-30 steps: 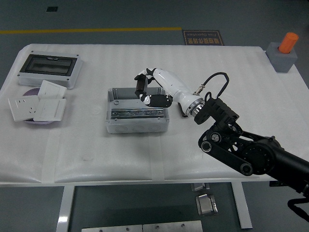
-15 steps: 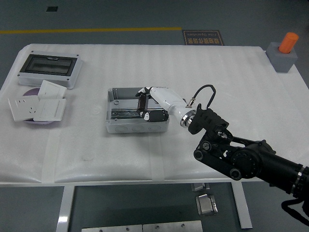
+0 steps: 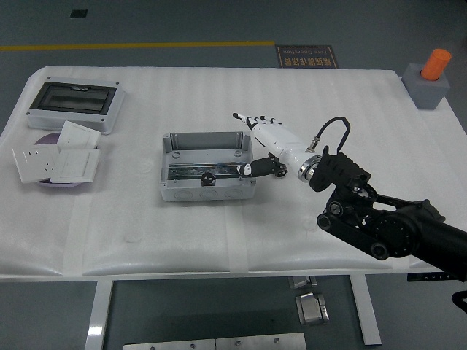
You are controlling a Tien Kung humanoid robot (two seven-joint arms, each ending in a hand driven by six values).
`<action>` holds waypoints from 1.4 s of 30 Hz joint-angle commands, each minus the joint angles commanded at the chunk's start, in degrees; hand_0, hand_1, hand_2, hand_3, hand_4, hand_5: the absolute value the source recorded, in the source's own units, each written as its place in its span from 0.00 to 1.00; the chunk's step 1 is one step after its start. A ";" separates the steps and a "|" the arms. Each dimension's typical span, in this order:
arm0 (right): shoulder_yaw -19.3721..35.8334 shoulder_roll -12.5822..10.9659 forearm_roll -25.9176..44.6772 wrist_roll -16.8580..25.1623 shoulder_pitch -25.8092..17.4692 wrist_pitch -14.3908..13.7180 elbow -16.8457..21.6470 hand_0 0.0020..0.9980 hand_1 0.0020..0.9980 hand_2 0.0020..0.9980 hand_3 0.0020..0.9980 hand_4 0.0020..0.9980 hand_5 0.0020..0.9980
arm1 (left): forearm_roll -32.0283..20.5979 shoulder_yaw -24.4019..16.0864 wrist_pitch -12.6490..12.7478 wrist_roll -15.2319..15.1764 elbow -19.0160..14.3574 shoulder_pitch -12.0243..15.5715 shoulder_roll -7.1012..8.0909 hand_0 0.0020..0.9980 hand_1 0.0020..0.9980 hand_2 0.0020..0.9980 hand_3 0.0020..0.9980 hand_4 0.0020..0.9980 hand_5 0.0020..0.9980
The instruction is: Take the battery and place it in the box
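Lying on the floor of the open grey metal box (image 3: 208, 173), the small dark battery (image 3: 209, 178) was seen released. The white right hand (image 3: 268, 138) was held with fingers spread and empty, just beside the box's right wall. Withdrawal was judged best made upward and rightward, where bare white table (image 3: 328, 102) was available. The left hand was not seen.
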 joint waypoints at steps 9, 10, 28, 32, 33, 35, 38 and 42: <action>-8.22 -3.20 1.92 0.84 4.17 0.75 -4.23 0.98 0.92 0.94 1.00 0.91 0.41 | -0.35 0.26 0.09 -0.23 0.00 -0.19 -0.05 0.63 0.66 0.49 0.55 0.47 0.26; -9.17 -3.26 2.16 0.95 4.50 0.83 -4.65 0.98 0.92 0.94 1.00 0.91 0.41 | -0.40 0.33 0.08 -0.26 0.00 -0.21 -0.05 0.63 0.66 0.49 0.55 0.47 0.26; -21.68 -2.46 5.80 2.74 9.56 1.74 -10.19 0.93 0.86 0.89 0.93 0.87 0.40 | -1.25 1.62 0.01 -0.88 0.00 -0.89 0.08 0.63 0.66 0.49 0.56 0.45 0.27; -21.65 -2.40 5.48 2.97 9.90 2.62 -11.11 0.93 0.85 0.88 0.93 0.86 0.40 | -1.07 1.50 -0.05 -0.98 0.00 -1.01 0.18 0.63 0.66 0.49 0.56 0.45 0.28; -21.42 -2.36 5.25 3.03 9.98 3.09 -11.43 0.93 0.85 0.88 0.93 0.86 0.40 | -0.98 1.45 -0.09 -0.99 0.00 -1.04 0.23 0.63 0.66 0.49 0.56 0.45 0.28; -20.96 -2.28 4.86 3.12 10.07 3.90 -11.95 0.92 0.84 0.87 0.92 0.84 0.41 | -0.90 1.45 -0.15 -1.01 0.00 -1.11 0.31 0.63 0.66 0.49 0.56 0.45 0.28; -20.14 -2.08 4.11 3.23 10.20 5.18 -12.69 0.92 0.84 0.87 0.92 0.84 0.41 | -0.99 1.61 -0.22 -1.11 0.00 -1.25 0.37 0.63 0.66 0.49 0.56 0.45 0.28; -19.08 -1.70 3.14 3.33 10.34 6.71 -13.35 0.91 0.83 0.86 0.91 0.82 0.41 | -1.06 1.73 -0.35 -1.17 0.00 -1.42 0.37 0.63 0.66 0.49 0.56 0.45 0.30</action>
